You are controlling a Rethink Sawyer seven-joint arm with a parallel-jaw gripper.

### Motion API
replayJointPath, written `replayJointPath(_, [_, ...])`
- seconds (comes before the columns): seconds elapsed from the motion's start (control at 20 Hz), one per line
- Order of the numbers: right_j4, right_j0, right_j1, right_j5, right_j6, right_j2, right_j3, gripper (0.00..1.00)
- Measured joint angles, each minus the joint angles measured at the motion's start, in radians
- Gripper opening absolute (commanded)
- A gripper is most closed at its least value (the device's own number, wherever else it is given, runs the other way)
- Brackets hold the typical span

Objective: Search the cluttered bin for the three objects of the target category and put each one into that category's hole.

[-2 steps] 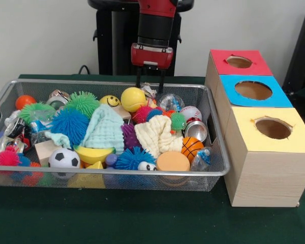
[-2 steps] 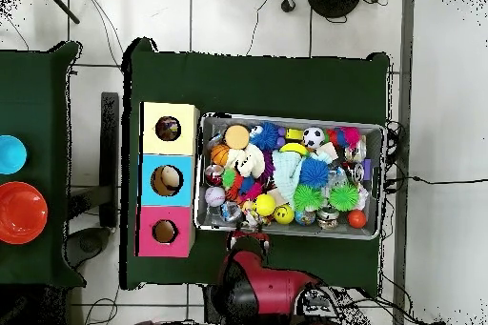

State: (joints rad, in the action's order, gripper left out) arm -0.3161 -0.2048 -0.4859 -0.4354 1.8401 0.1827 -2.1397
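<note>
Nothing is seen carried: the spread, empty fingers (image 1: 150, 80) are poised over the full wire-mesh bin (image 1: 213, 170), all three sortings judged outstanding.

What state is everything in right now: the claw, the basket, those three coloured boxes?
gripper: open, fingers pointing down, hanging just above the basket's far edge, holding nothing.
wire basket: crammed with balls, spiky toys and cloths.
red box: hole uncovered; nothing shows inside.
blue box: hole uncovered; overhead, something pale seems to lie inside.
yellow box: hole uncovered; contents too dark to tell.
</note>
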Motion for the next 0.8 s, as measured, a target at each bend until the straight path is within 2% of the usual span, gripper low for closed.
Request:
replayJointPath(0.05, [0.000, 0.000, 0.004, -0.009, 0.000, 0.002, 0.000, 1.00])
replayJointPath(0.1, [0.000, 0.000, 0.008, -0.017, 0.000, 0.004, 0.000, 0.00])
replayJointPath(0.45, [0.000, -0.003, 0.022, -0.058, 0.000, 0.013, 0.000, 0.00])
replayJointPath(0.8, [0.000, -0.003, -0.010, -0.055, 0.000, 0.014, -0.004, 0.00])
